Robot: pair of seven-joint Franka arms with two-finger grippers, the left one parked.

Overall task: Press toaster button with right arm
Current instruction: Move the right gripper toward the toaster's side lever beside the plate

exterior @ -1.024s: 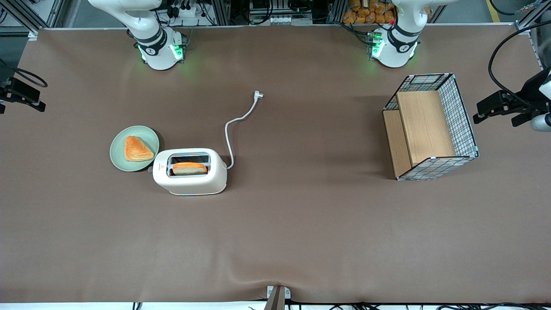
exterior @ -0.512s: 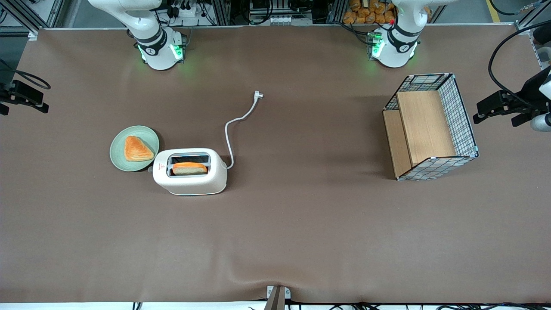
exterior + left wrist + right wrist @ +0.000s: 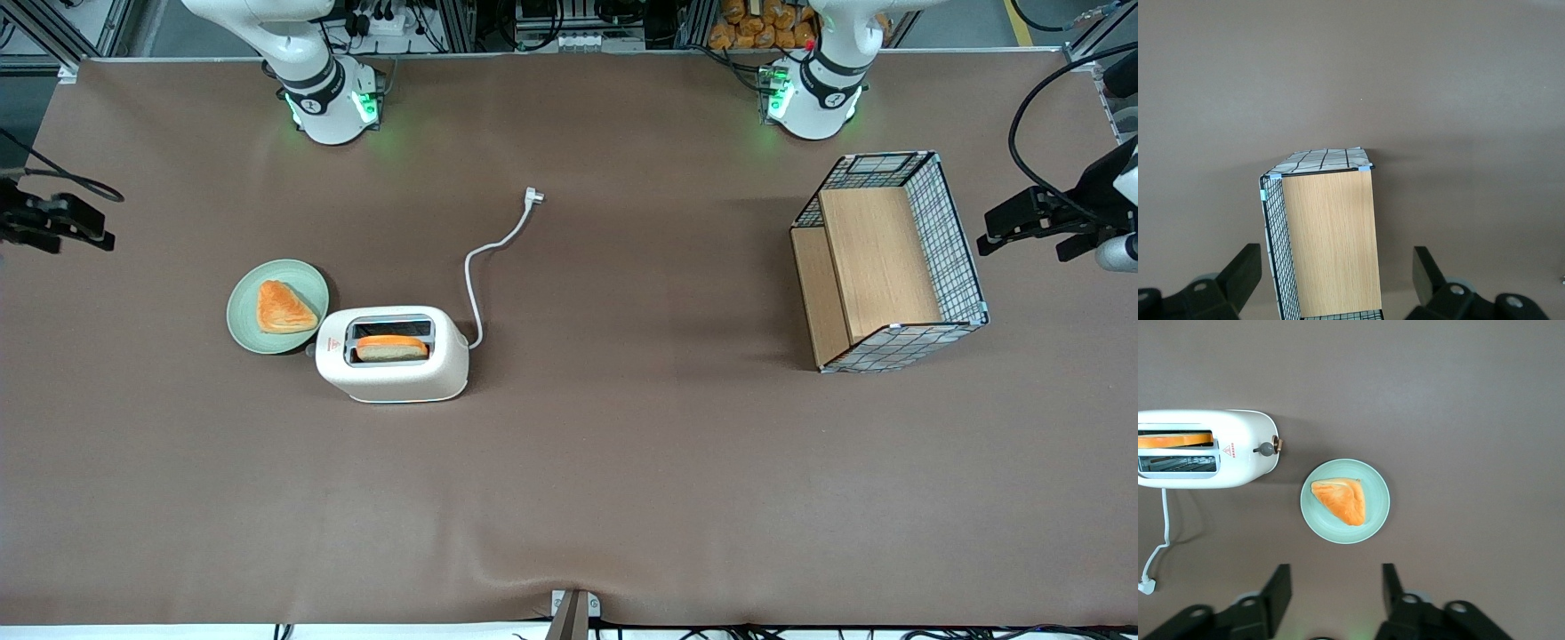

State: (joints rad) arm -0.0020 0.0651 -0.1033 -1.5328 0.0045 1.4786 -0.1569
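Observation:
The cream-white toaster (image 3: 391, 366) (image 3: 1238, 463) stands on the brown table with a bread slice (image 3: 391, 347) (image 3: 1175, 441) in one slot. Its small grey toaster button (image 3: 1265, 448) (image 3: 310, 349) sticks out of the narrow end face near the red mark, the end facing the green plate (image 3: 267, 342). My right arm's gripper (image 3: 93, 227) (image 3: 1336, 577) hovers at the working arm's end of the table, well apart from the toaster. It is open with nothing between its fingers.
A green plate (image 3: 1375, 490) holding a triangular pastry (image 3: 283, 308) (image 3: 1340, 500) lies right beside the toaster's button end. The white cord (image 3: 484, 258) trails from the toaster to its plug (image 3: 532, 196). A wire-and-wood basket (image 3: 889, 262) (image 3: 1328, 233) stands toward the parked arm's end.
My gripper has sunk a little lower and slightly inward over the table toward the plate. Toaster, plate and basket have not moved.

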